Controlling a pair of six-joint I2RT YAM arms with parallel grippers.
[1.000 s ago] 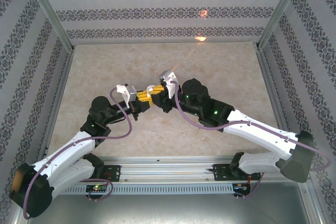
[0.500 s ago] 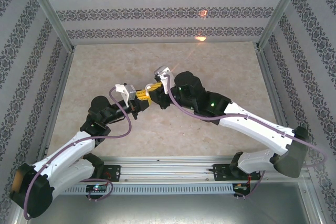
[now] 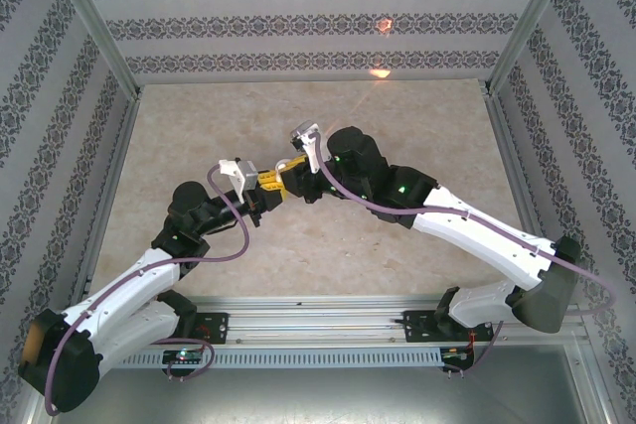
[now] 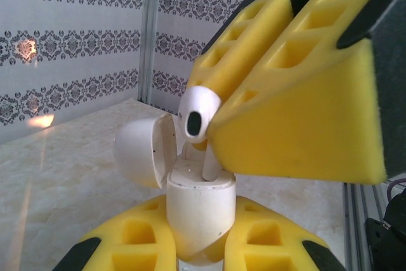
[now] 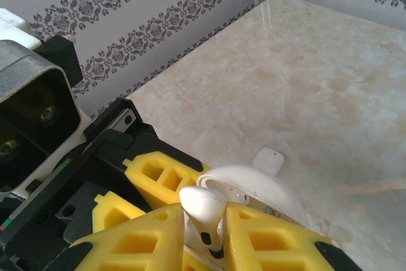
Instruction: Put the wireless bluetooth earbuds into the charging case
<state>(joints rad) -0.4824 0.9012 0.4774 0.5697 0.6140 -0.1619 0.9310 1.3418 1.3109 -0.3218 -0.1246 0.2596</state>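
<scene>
Marble table [image 3: 199,126]; case [image 4: 200,211] in left claw [image 4: 200,242]; earbud [image 4: 200,115] in right claw [image 5: 202,239]

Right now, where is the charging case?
The charging case sits bottom centre of the left wrist view, lid open, clamped between the yellow fingers of the left gripper, directly under the earbud held by the right gripper.

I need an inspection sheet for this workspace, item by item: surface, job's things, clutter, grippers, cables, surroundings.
Surface: beige marbled table, with light glare near the back.
Job's things: case upright, lid open; earbud above it, stem at the case opening; white piece by the held case, perhaps another earbud.
Clutter: nothing seen.
Grippers: left gripper shut on case; right gripper shut on earbud.
Cables: purple cables loop along both arms.
Surroundings: patterned walls, metal frame.
</scene>
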